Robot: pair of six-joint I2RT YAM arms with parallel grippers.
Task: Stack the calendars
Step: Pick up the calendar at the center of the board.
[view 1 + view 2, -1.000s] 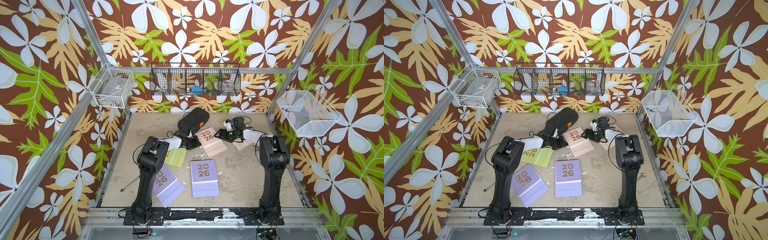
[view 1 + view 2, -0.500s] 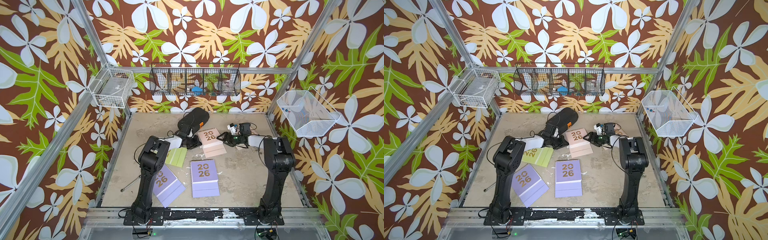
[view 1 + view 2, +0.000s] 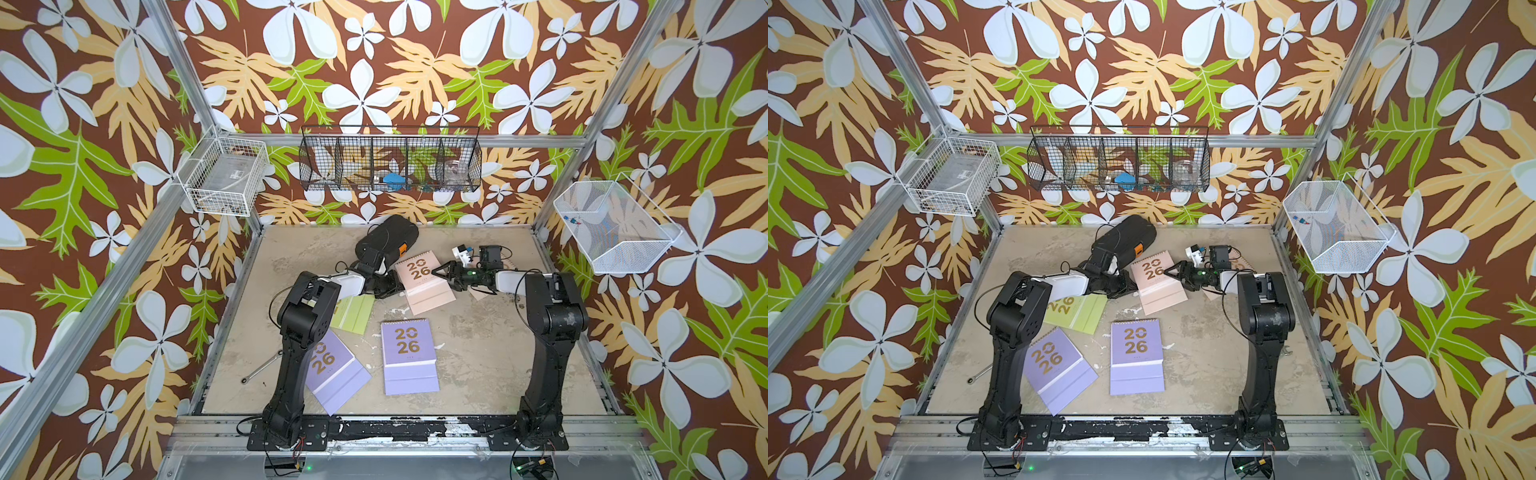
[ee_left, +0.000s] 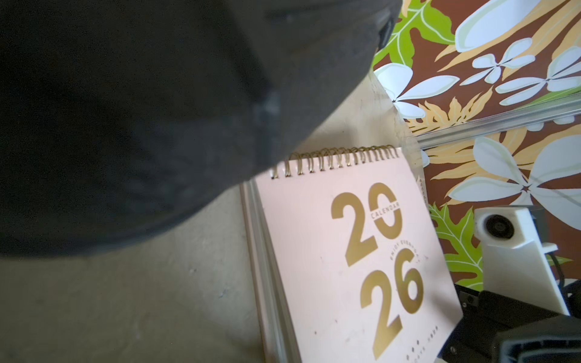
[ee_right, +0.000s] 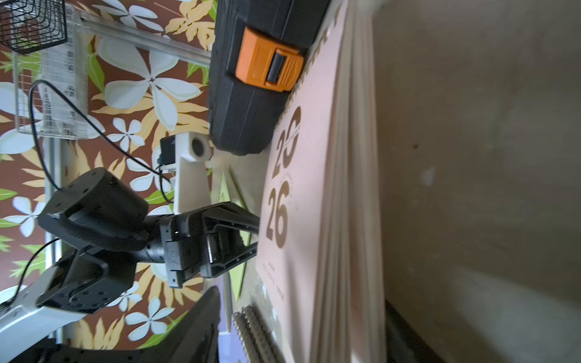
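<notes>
Right claw (image 3: 442, 275) has swung in from the right and now straddles the right edge of the pink calendar (image 3: 422, 277), jaws narrowing but not clamped yet! Left claw (image 3: 390, 286) is closed at the opposite edge; pinching or just bracing, can't tell. The calendar lies mid-worktop (image 3: 478, 349), spiral end just beside the black case (image 3: 388, 241). Looks like a two-handed pickup is coming. Right forearm is stretched low and level, elbow high
</notes>
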